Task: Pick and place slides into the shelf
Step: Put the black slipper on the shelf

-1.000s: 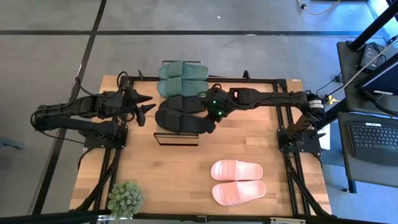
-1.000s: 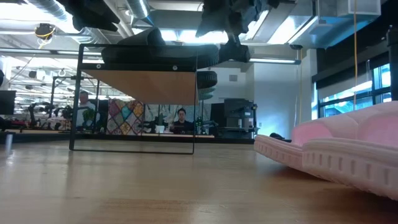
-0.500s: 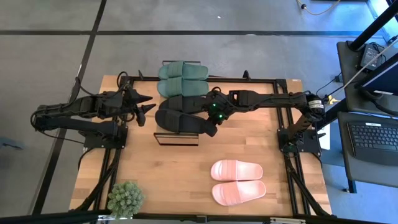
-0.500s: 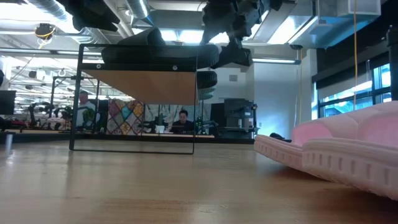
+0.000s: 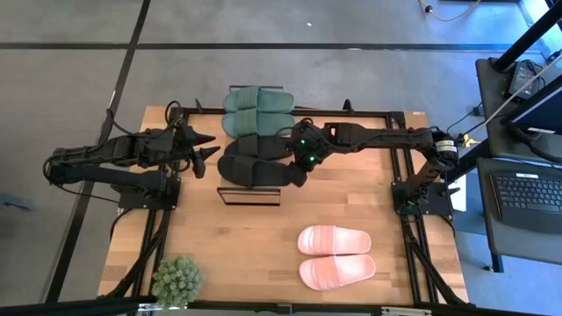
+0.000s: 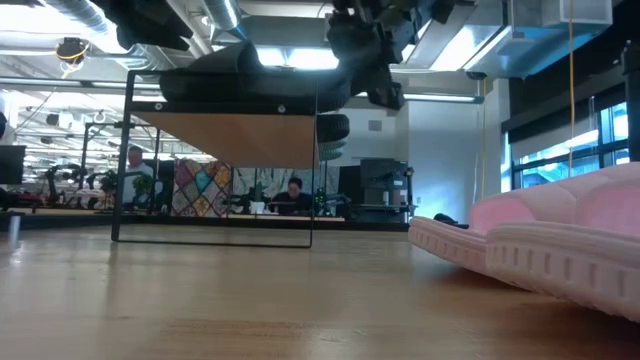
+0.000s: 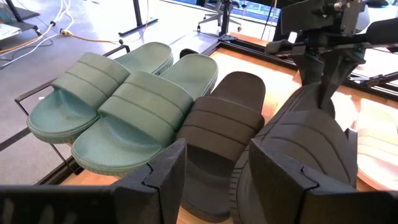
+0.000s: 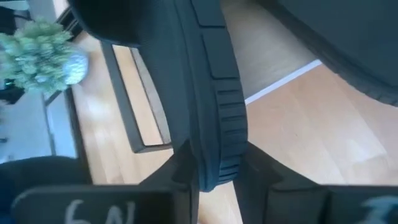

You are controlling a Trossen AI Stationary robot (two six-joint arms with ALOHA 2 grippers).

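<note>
Two dark green slides (image 5: 255, 111) and two black slides (image 5: 253, 158) lie side by side on the shelf (image 6: 235, 138), whose black frame (image 5: 248, 195) shows below them. My right gripper (image 5: 297, 169) reaches in from the table's right and is shut on the right end of the nearer black slide (image 7: 305, 149). My left gripper (image 5: 207, 154) hovers open just left of the shelf, with nothing between its fingers (image 7: 165, 171). A pale pink pair (image 5: 335, 254) lies soles down on the table at the near right. My right gripper pinches the sole rim (image 8: 219, 158) at the nearer black slide's right end between its two fingers (image 8: 184, 174). The fingers come from the table's right, slanting down, one on either face of the rim. The slide lies flat on the shelf top (image 6: 240, 88).
A small green potted plant (image 5: 176, 279) stands at the table's near left corner. Bare wooden tabletop (image 5: 255, 246) stretches between the shelf and the pink pair. Black metal rails (image 5: 404, 158) edge the table.
My right gripper has shifted slightly toward the far edge at the nearer black slide's right end, and its fingers have shut on the slide's rim. The slide still lies on the shelf.
</note>
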